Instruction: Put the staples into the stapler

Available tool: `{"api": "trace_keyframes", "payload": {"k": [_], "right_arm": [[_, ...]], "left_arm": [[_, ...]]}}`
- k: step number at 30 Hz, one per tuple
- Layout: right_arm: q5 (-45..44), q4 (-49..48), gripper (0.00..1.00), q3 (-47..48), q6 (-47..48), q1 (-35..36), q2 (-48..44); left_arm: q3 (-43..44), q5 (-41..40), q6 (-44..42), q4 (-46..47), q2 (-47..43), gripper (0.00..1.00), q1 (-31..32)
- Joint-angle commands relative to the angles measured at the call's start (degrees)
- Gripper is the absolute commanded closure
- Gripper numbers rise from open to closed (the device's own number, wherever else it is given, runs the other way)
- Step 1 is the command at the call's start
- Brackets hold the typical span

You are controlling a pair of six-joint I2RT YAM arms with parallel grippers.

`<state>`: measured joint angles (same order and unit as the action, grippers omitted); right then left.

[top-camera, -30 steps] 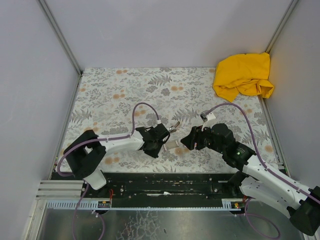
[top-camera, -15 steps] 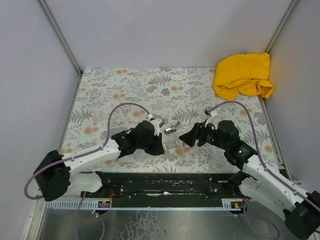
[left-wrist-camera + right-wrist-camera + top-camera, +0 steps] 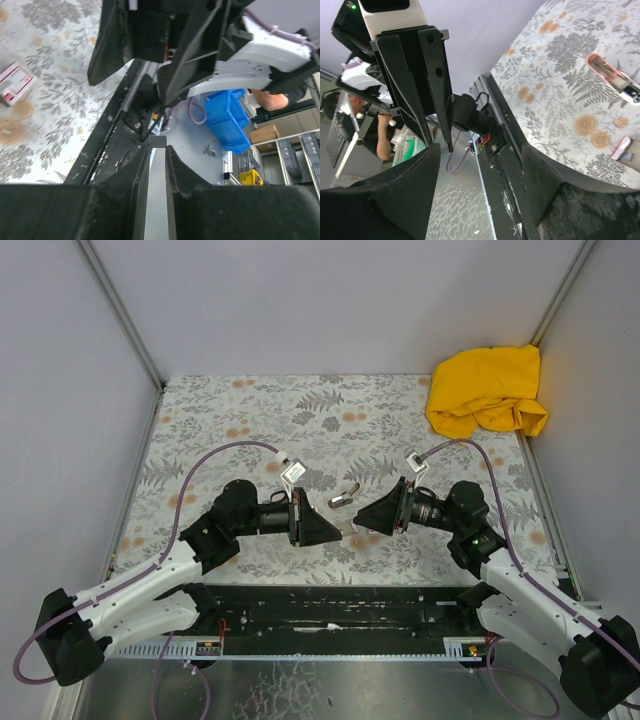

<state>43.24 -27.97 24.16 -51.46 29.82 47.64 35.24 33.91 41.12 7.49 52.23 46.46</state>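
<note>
Now: Staples in Left Jaws, Stapler Just Beyond Both Tips

Top view. The left gripper (image 3: 335, 533) and right gripper (image 3: 362, 519) point at each other, tips near. The stapler (image 3: 345, 497) lies flat on the table (image 3: 230, 420), just beyond the gap between them. Its long axis runs diagonally, near-left to far-right. The right tips are slightly nearer to it.

Left wrist view. The jaws stand narrow, clamped on a thin grey strip, judged to be the staples (image 3: 157, 200), which pokes past the tips. The white-and-red box (image 3: 15, 82) lies on the table, well off to one side.

Right wrist view. The jaws stand wide and hold nothing. The stapler lies off to the right of the tips, not between them.

Next move, as judged: the left arm must hand the strip to the right gripper. The right arm is free to close on the strip and take it over.
</note>
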Motion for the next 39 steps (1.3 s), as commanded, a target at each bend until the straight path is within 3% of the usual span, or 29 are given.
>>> {"api": "trace_keyframes", "payload": {"k": [1,5,9,21,39], "right_arm": [[4.10,-10.24,0.30,1.95,-6.27,0.26,-0.28],[3.52,-16.01,0.38,1.32,-9.83,2.68,0.41],[1.86,-16.92,0.41,1.96,-9.35,6.36,0.81],[1.36,-19.48,0.59,1.80,-10.17,8.57,1.60],[1.99,-21.05,0.70,1.36,-10.50,9.63,2.08]], "left_arm": [[-0.33,5.63,4.38,11.20,-1.07,0.87,-0.31],[-0.26,5.59,4.69,11.80,-1.01,0.87,-0.27],[-0.43,5.30,4.84,12.29,-1.11,0.88,-0.22],[-0.46,4.48,5.08,12.58,-1.14,0.88,-0.27],[-0.68,3.13,5.19,12.47,-1.34,0.89,-0.31]]}}
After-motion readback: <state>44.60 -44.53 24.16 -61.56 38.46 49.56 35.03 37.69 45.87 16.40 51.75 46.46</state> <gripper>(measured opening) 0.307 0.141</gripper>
